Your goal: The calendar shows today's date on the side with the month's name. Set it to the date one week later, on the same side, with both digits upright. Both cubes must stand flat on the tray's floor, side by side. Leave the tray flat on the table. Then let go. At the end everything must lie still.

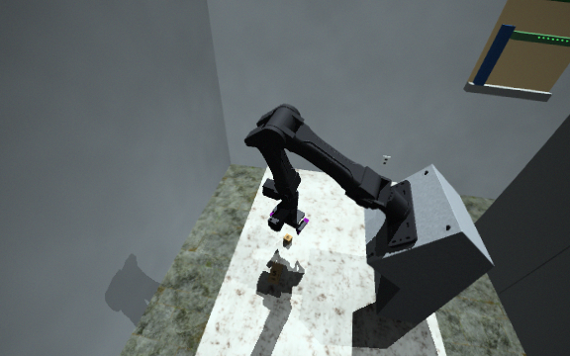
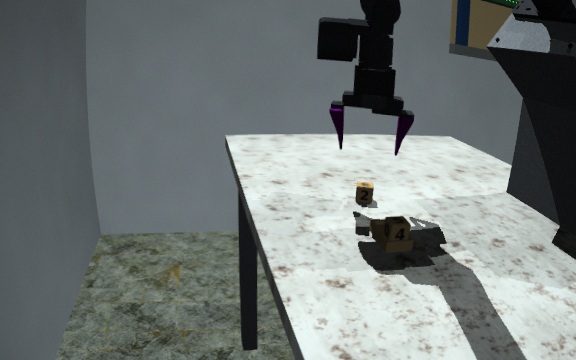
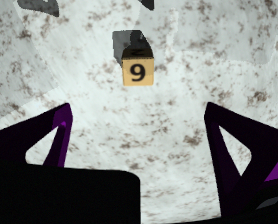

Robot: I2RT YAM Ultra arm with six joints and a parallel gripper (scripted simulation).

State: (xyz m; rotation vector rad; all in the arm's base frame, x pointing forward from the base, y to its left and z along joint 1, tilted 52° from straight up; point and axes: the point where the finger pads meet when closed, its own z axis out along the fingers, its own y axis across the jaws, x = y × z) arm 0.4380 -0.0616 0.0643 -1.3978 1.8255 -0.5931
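A small wooden cube (image 2: 364, 193) stands alone on the marble table, with a 2 on the side toward the exterior camera. In the wrist view the same cube (image 3: 138, 71) shows a 9 on top. It also shows in the top view (image 1: 288, 240). My gripper (image 2: 369, 135) hangs open and empty well above this cube, fingers pointing down. In the wrist view the fingertips frame the table just short of the cube. The wooden tray (image 2: 393, 235) sits nearer the camera, in shadow, with a cube showing a 4 (image 2: 399, 233) in it.
The arm's grey base block (image 1: 426, 237) stands at the right of the table. The table's left edge (image 2: 253, 220) drops to a stone floor. A board (image 1: 522, 49) hangs on the far wall.
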